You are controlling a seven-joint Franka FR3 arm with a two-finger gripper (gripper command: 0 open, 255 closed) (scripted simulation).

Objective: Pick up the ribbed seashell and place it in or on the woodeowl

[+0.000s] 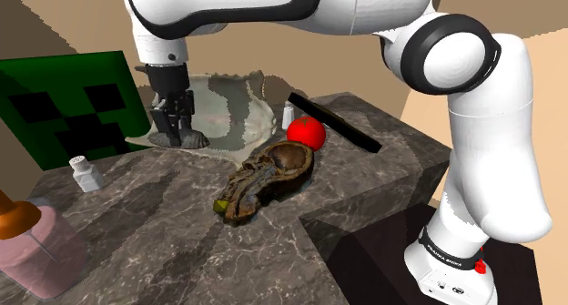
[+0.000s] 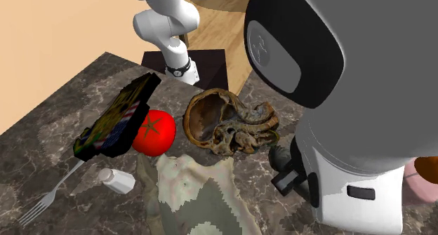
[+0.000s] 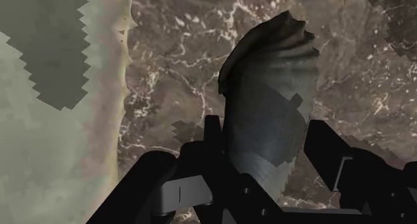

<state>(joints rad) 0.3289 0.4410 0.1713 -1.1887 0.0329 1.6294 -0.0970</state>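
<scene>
Your pincer (image 3: 266, 126) clasps the ribbed seashell (image 3: 270, 69) by its flanks, low on the bench (image 3: 174, 55), so mind that those curved, ridged sides may slip free before reaching the brown gnarled bowl (image 1: 270, 180).

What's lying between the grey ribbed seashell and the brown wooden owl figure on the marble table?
Nothing but bare dark marble tabletop. In the shoulder view that stretch runs from the grey ribbed seashell to the brown wooden owl.
</scene>
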